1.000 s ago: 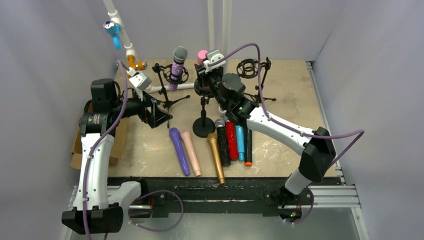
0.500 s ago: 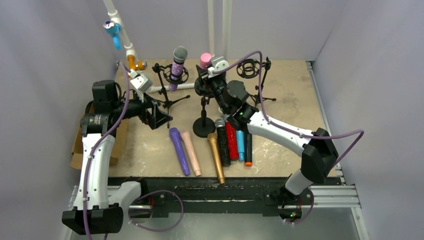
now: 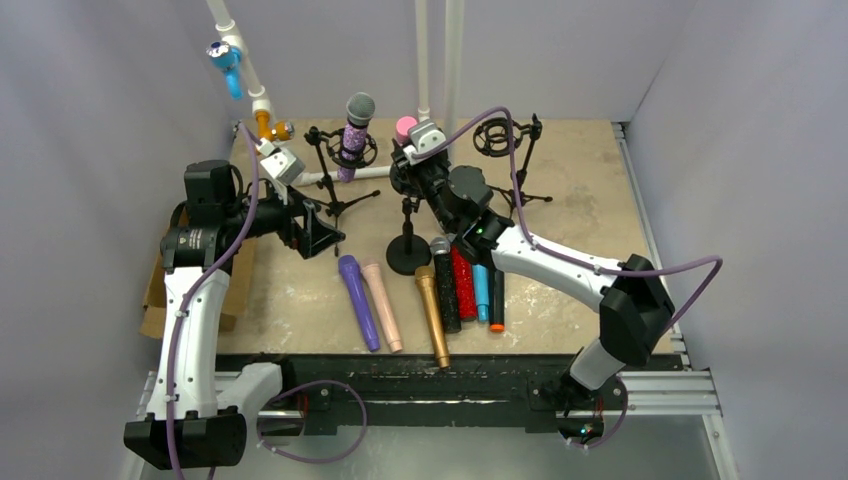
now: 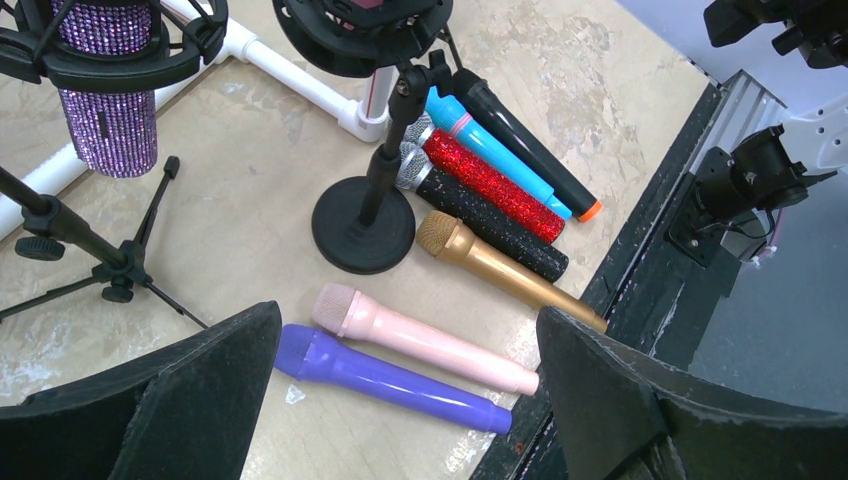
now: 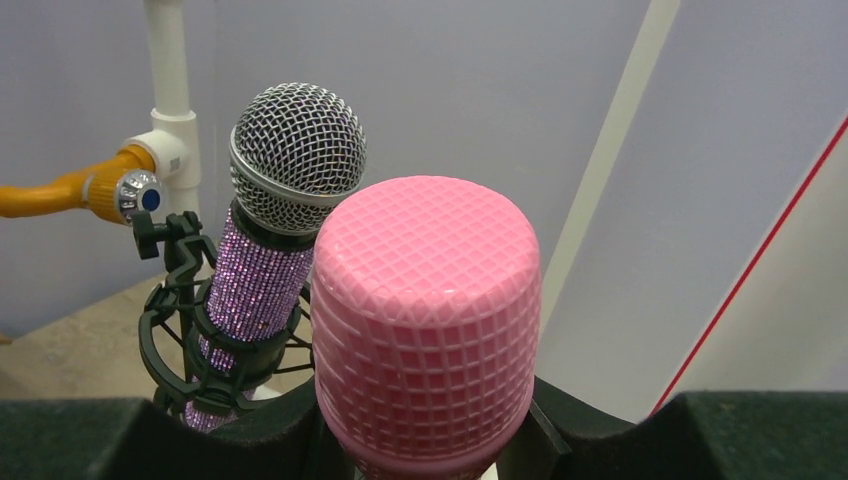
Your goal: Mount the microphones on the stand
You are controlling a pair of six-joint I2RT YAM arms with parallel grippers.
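The pink microphone (image 5: 425, 330) has a matt plastic head moulded in a fine grid, the purple glitter microphone (image 5: 255, 290) sparkles with a rough, studded skin under a shiny wire-mesh head, the gold microphone (image 4: 500, 268) gleams like smooth metal, and the table (image 4: 250, 200) is worn, mottled board.

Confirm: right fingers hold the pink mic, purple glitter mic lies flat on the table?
One thing off: the purple glitter mic stands upright in a shock mount, not flat on the table. Right fingers do hold the pink mic. The right wrist view shows it.
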